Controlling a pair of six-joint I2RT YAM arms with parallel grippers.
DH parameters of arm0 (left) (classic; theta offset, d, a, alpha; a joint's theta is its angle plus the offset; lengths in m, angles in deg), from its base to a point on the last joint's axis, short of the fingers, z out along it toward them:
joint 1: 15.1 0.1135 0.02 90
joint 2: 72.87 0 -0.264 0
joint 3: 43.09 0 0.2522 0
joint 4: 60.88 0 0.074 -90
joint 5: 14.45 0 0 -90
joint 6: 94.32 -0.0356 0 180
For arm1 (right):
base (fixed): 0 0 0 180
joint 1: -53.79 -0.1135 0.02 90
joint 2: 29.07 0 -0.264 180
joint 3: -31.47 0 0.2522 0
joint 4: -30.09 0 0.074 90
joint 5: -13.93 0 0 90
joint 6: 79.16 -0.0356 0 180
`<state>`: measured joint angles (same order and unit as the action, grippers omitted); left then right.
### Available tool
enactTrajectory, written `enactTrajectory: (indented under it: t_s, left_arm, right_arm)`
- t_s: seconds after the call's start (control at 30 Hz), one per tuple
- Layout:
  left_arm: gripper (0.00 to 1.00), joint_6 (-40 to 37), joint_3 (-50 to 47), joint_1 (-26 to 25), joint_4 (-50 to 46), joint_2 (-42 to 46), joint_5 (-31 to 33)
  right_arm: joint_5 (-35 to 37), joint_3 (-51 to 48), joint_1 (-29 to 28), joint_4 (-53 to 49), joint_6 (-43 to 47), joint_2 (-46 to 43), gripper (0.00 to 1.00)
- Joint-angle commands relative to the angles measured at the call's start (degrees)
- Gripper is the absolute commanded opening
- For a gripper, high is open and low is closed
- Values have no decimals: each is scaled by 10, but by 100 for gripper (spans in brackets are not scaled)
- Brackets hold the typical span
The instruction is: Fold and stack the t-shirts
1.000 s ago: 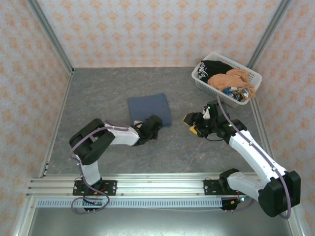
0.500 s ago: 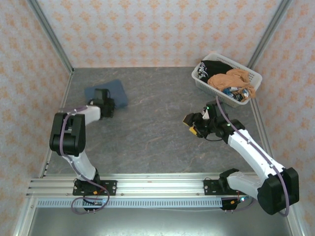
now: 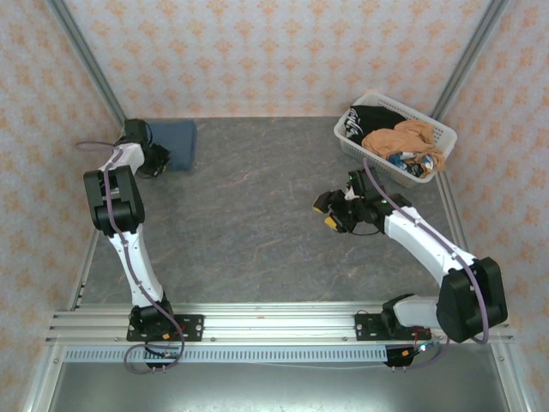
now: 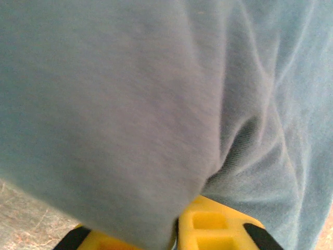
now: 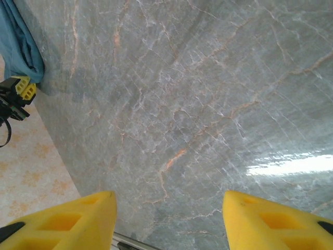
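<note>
Though the blue t-shirt [image 3: 176, 135] hugs its far-left corner, the tabletop [image 3: 257, 215] stretches wide

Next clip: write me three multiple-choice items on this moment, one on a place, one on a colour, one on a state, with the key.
1. Where on the table does the folded slate-blue t-shirt lie? A the middle; B the far left corner; C the near edge.
2. What colour is the shirt beside the black t-shirt in the white basket? A green; B orange-tan; C red.
3. How is the right gripper? A open and empty; B shut on cloth; C shut on a wire.
Key: 1 B, it lies where the left and back walls meet; 2 B, the orange-tan t-shirt is heaped there; 3 A, the right wrist view shows its jaws apart over bare table.
</note>
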<state>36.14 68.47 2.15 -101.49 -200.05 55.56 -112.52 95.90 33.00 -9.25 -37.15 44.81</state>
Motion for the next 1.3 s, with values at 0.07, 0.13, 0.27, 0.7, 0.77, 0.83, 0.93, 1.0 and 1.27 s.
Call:
enactTrajectory:
  t_s: [0.07, 0.13, 0.27, 0.7, 0.77, 0.83, 0.93, 1.0, 1.27]
  left_arm:
    - [18, -33, 58, 9, -57, -34, -13]
    - [20, -22, 57, 8, -49, -31, -18]
    - [40, 2, 27, 4, -32, 15, -16]
    - [100, 95, -244, -110, 20, 412, 116]
    - [100, 96, -303, -116, 30, 483, 138]
    - [100, 78, -337, -123, 6, 548, 173]
    - [100, 31, -377, -140, -50, 638, 228]
    - [100, 31, -402, -167, -106, 687, 335]
    - [100, -241, -693, -201, 161, 897, 413]
  right_arm:
    - [5, 28, 3, 15, 9, 20, 56]
    - [4, 31, 3, 16, 9, 25, 56]
    - [15, 49, 3, 5, 24, 30, 56]
    - [254, 208, 2, -143, 110, -10, 99]
    - [302, 219, 3, -155, 136, -35, 99]
    - [351, 214, 4, -159, 158, -58, 99]
    - [442, 198, 8, -183, 187, -96, 99]
    - [526, 180, 12, -208, 186, -107, 99]
    - [672, -147, 25, 145, 351, -261, 99]
